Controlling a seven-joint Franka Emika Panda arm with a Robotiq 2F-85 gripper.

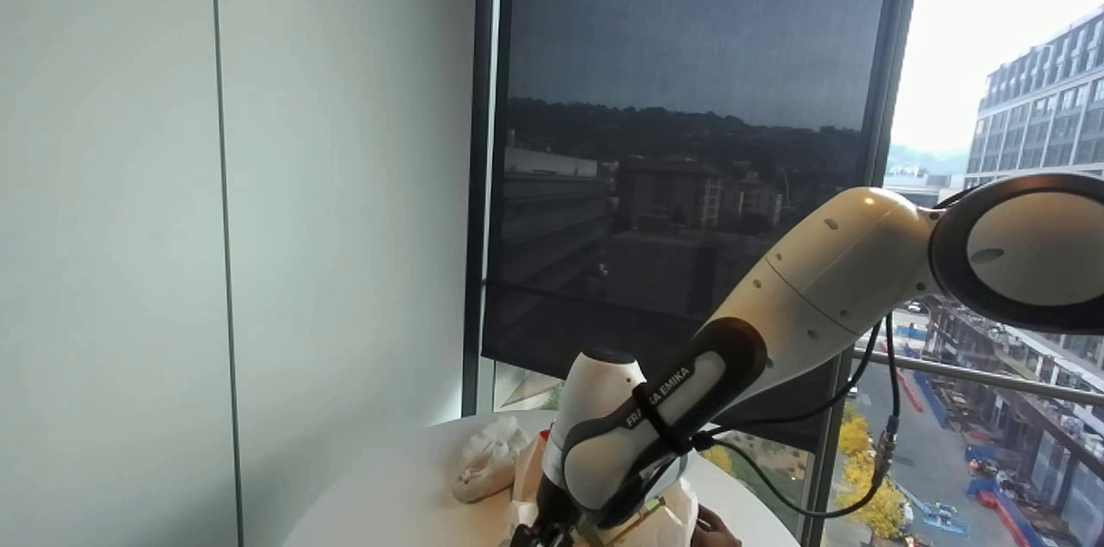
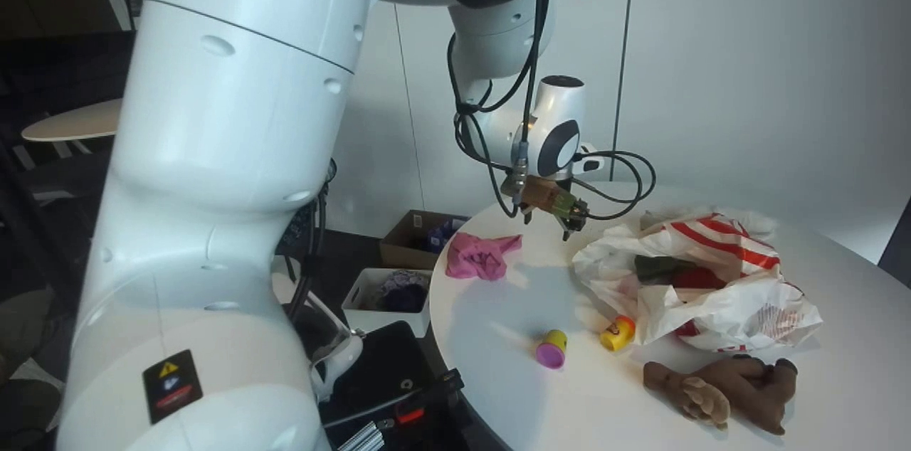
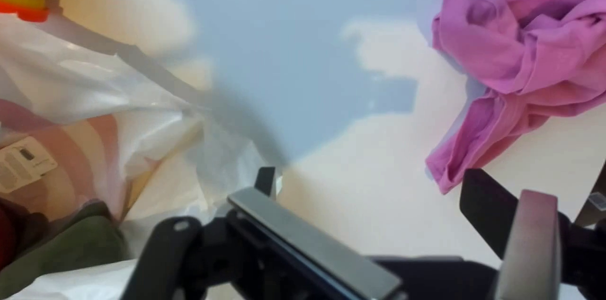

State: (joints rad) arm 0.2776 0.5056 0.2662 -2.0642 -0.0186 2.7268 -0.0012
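Wrist view: the empty gripper (image 3: 369,184) hangs spread wide above the bench (image 3: 270,54), between the pink cloth (image 3: 525,49) and white plastic bag (image 3: 147,99) lying there, apparently between grasps, and any next pick would call for lining up before lowering.
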